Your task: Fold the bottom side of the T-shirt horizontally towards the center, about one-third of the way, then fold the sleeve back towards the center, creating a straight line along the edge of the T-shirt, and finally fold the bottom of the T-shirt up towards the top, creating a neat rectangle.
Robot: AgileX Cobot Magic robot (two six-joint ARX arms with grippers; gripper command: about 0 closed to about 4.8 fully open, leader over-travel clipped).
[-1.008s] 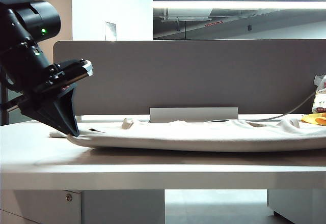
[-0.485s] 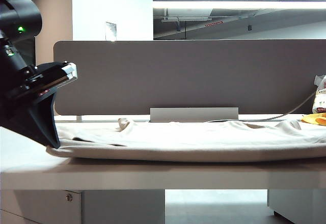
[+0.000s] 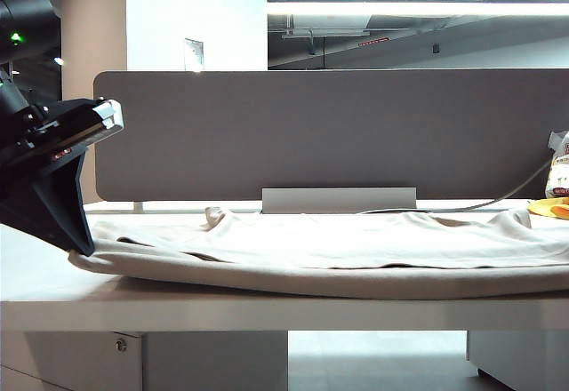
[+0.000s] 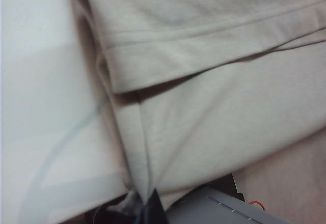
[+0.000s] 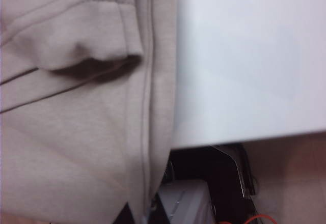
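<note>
A light beige T-shirt (image 3: 338, 253) lies spread across the white desk (image 3: 267, 307), its near edge a soft rolled fold running the desk's width, the cloth creased and slightly sagging in the middle. At the left of the exterior view, the left claw (image 3: 78, 247) is pinched closed on the shirt's corner. Its wrist camera shows a stitched hem (image 4: 214, 30) doubled over the cloth. The right claw (image 5: 138, 215) is likewise clamped on the shirt's edge, beside a seam (image 5: 147, 107) and a puckered sleeve opening (image 5: 97, 63), above the desk's front edge.
</note>
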